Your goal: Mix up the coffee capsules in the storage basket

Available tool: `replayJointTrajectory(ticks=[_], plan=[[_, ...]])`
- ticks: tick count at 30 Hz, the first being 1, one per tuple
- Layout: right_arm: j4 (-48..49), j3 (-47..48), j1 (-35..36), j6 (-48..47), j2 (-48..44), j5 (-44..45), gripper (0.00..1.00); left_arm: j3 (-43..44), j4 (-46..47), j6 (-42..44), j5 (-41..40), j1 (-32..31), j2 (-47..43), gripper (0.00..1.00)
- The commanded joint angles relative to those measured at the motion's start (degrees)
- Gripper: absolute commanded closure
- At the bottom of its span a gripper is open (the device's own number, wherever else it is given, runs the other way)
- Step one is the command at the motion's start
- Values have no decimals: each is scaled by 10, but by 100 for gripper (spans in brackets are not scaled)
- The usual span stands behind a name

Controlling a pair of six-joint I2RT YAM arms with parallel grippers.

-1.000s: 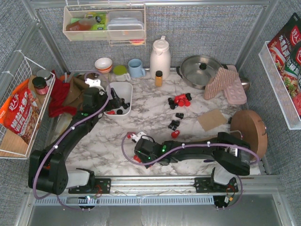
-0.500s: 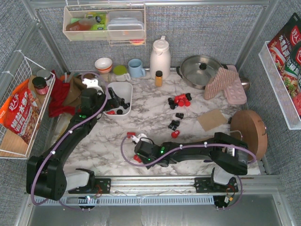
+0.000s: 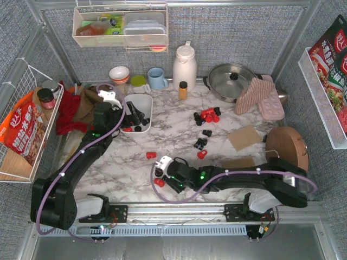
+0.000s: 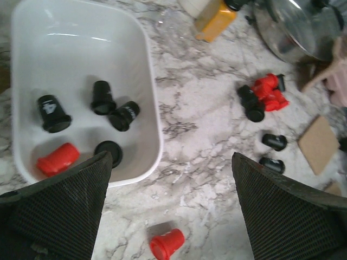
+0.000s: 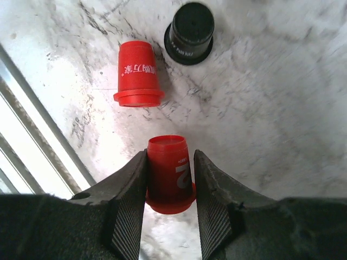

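Observation:
The white storage basket holds several black coffee capsules and one red one; it sits at the back left in the top view. My left gripper is open and empty, hovering by the basket. My right gripper is shut on a red capsule near the front edge. A red capsule and a black one lie just beyond it. Another red capsule lies loose on the table. A loose cluster of red and black capsules lies mid-table.
Amber bottle, white jug, pot with lid and pink mitts stand at the back. A cardboard square and a round wooden board lie right. The metal rail runs close by the right gripper.
My right arm has stretched to the right and its gripper has shifted slightly right, away from the red capsule on its left. The left gripper has barely moved.

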Motion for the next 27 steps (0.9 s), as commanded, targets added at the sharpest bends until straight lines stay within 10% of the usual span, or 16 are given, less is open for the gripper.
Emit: replayJointTrajectory(ticks=[1, 17, 27], plan=[[167, -65, -13, -204, -79, -6, 61, 10, 44, -10, 102, -2, 16, 1], [506, -208, -169, -395, -193, -165, 61, 22, 59, 28, 202, -75, 62, 1], [548, -243, -185, -412, -191, -131, 61, 52, 28, 69, 309, -147, 108, 28]])
